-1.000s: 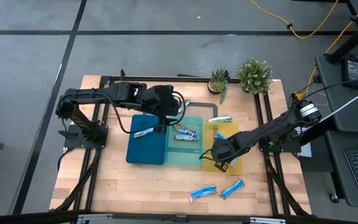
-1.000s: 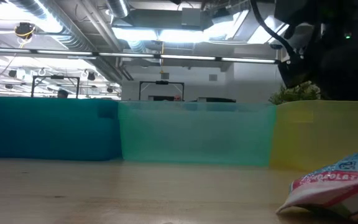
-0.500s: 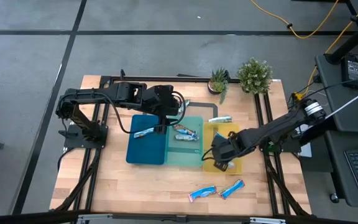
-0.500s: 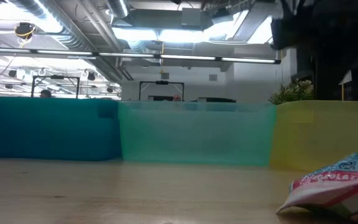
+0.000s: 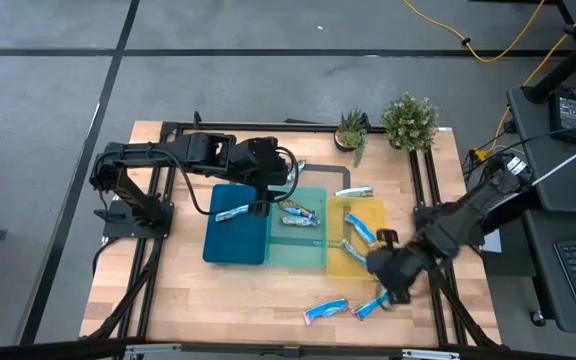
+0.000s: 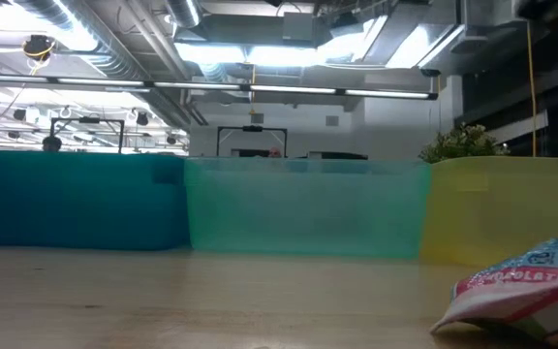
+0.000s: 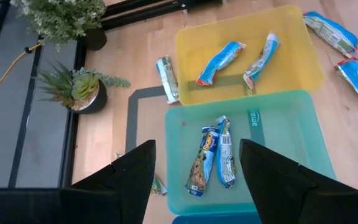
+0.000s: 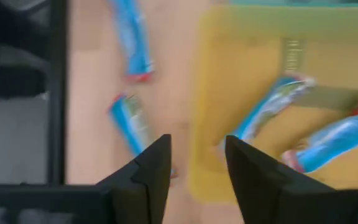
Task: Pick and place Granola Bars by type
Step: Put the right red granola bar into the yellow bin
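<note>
Two blue granola bars [image 7: 235, 59] lie slanted side by side in the yellow tray; two more [image 7: 213, 152] lie close together in the teal tray, and one [image 5: 231, 212] in the dark-blue tray. A silvery bar [image 7: 166, 78] rests on the tabletop beside the yellow tray. Two blue bars [image 5: 348, 307] lie loose near the table's front edge.

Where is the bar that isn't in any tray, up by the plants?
In the high view, that granola bar lies on the wooden table, just behind the yellow tray and in front of the small succulent plant.

Blue tray [image 5: 230, 238], teal tray [image 5: 298, 245], yellow tray [image 5: 348, 262] — two potted plants [image 5: 410, 121] behind.
</note>
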`<state>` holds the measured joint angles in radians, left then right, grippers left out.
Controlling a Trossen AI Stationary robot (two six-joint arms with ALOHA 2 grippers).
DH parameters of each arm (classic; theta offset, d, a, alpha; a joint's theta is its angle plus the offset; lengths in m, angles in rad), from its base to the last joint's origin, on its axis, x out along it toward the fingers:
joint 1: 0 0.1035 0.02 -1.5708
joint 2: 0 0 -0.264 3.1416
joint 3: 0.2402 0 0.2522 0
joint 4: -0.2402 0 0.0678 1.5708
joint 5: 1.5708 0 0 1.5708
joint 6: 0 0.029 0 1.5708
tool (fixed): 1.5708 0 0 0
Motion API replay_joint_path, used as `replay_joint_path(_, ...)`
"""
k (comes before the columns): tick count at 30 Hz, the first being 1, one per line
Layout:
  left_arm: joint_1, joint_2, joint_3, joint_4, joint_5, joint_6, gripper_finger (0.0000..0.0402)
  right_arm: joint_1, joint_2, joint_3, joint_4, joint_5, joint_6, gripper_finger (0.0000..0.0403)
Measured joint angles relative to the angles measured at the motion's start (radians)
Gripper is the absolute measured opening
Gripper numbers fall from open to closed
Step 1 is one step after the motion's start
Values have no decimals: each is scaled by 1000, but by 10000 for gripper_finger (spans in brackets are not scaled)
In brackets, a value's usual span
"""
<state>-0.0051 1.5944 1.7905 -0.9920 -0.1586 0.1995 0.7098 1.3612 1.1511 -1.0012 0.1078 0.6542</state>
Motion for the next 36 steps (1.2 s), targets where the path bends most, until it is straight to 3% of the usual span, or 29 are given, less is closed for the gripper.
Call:
replay_joint_path(11,0,0,0,1,-7,-59,226,271,3,18,1,-91,145,130)
replay_joint_path(22,-2,0,0,2,-68,-253,226,336,87,235,-142,30,-9,132)
replay_joint_path(26,-19,0,0,1,-84,-274,226,336,87,244,-142,23,-11,160)
replay_joint_path(30,-40,0,0,2,-131,-268,226,336,87,233,-135,23,-40,213)
replay_joint_path(36,-54,0,0,2,-170,-291,226,336,115,183,-111,30,-195,284)
